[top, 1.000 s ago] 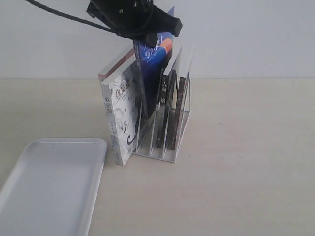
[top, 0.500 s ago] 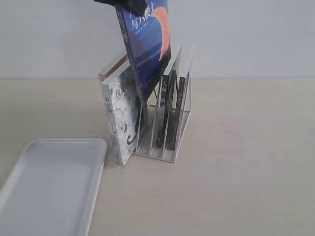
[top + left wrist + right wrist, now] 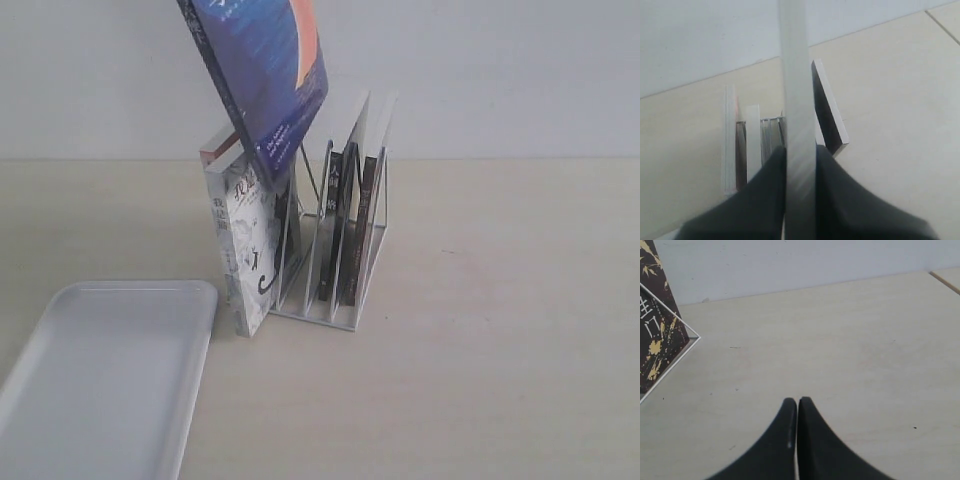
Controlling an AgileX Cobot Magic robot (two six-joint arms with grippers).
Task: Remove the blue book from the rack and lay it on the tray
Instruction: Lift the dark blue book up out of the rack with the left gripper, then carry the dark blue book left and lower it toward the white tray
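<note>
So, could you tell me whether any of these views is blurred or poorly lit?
Left wrist view: the blue book, clamped in the left gripper, is a pale out-of-focus band, probably too near the lens. Exterior view: soft, even light, faint shadows, and the frame's top edge crops the book. Right wrist view: the table is sharp, without glare.

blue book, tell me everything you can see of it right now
The blue book is a thin paperback: dark blue cover, orange-red crescent, small pale lettering. It hangs tilted above the rack, top leaning left and cut off by the frame. The left gripper is shut on its pale page edge. Its lower corner is near the illustrated book; contact is unclear.
</note>
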